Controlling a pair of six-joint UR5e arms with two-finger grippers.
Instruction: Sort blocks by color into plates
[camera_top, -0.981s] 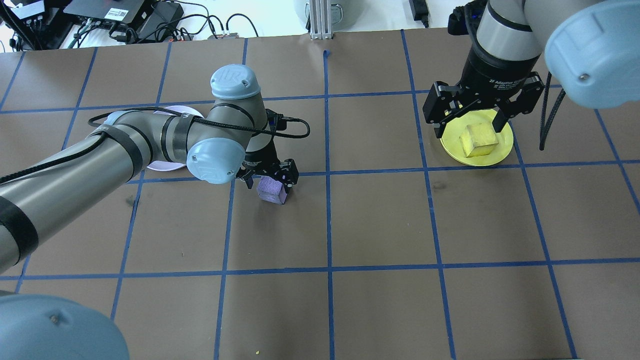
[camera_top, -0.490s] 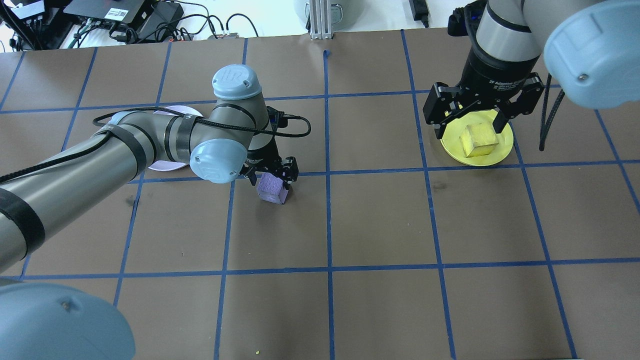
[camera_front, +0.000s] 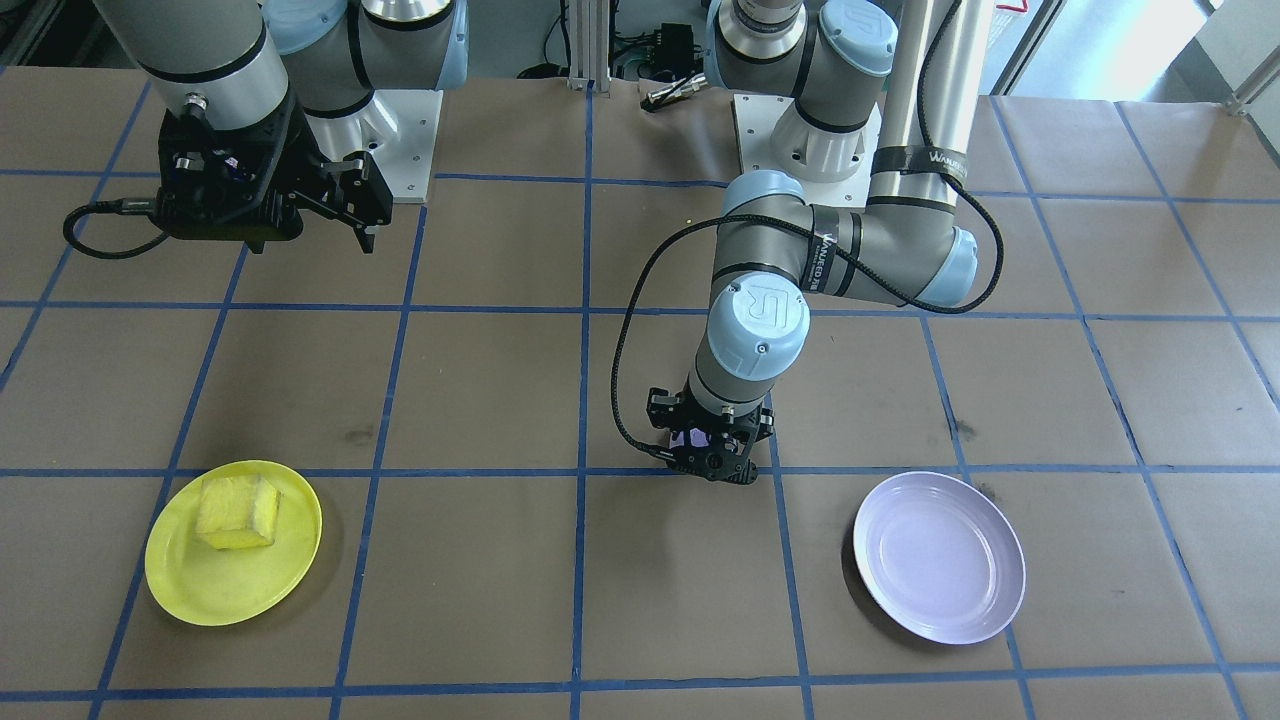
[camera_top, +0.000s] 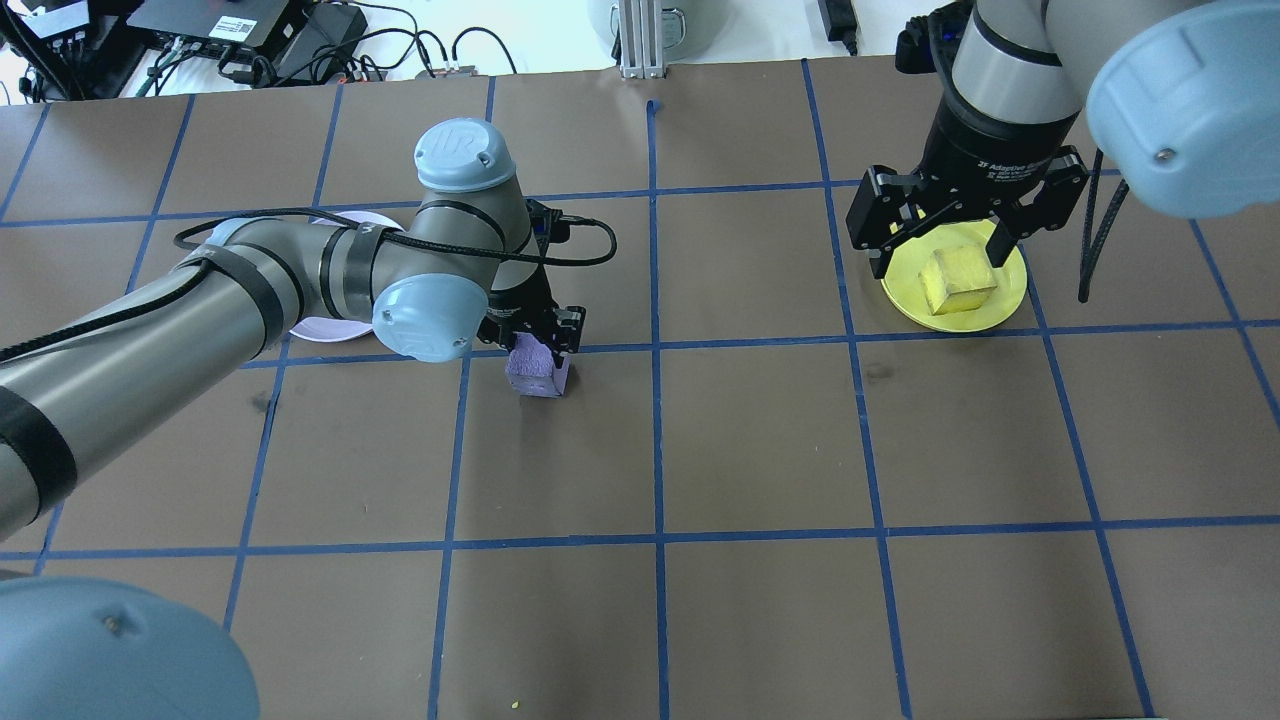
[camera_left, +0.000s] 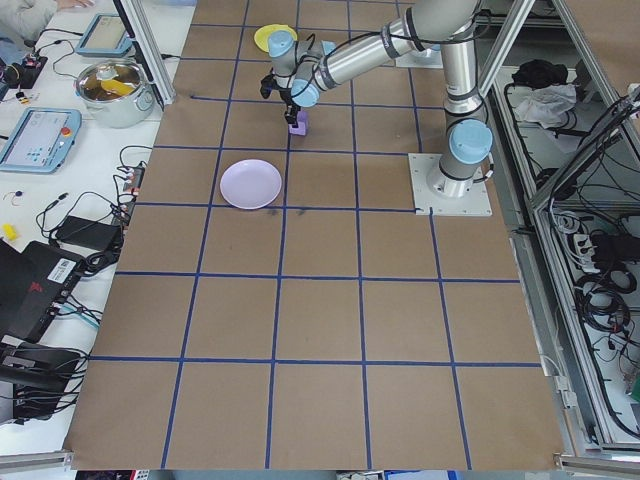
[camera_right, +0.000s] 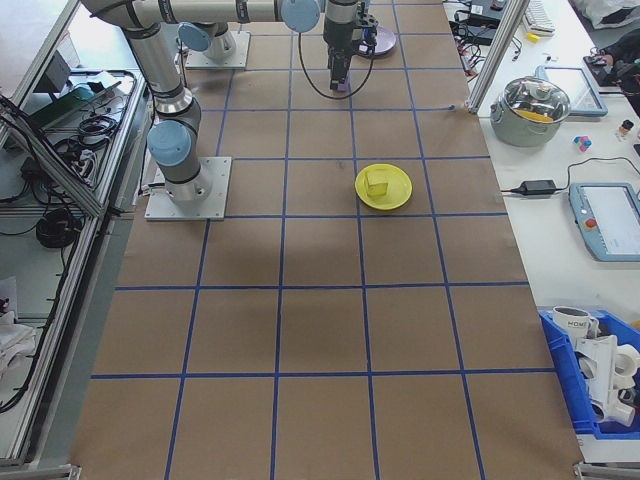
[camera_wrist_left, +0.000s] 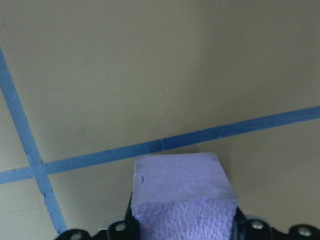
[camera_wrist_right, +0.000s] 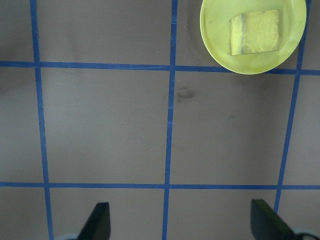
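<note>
1. The purple block (camera_top: 537, 370) is pinched between the fingers (camera_top: 570, 335) of the left gripper (camera_top: 540, 340); in the left wrist view it fills the gap between them, above a blue tape line.
2. The lavender plate (camera_front: 940, 557) lies well apart from those fingers, bare, partly hidden under the left arm in the overhead view.
3. The yellow block (camera_top: 957, 279) sits on the yellow plate (camera_top: 1010, 300), below and beyond the right gripper (camera_top: 945, 235).
4. That gripper's fingers (camera_wrist_right: 97, 222) are spread wide and hold nothing; in the right wrist view the plate lies far ahead of them.
5. The counter (camera_top: 760, 450) is covered in brown paper with a grid of blue tape (camera_top: 657, 430), marked by a few dark smudges.
6. Beyond the counter's far edge, cables and black electronics (camera_top: 230, 25) lie on a white bench; the side views show a metal pot (camera_right: 537, 108), tablets (camera_right: 605, 215) and a blue bin (camera_right: 595, 375).
</note>
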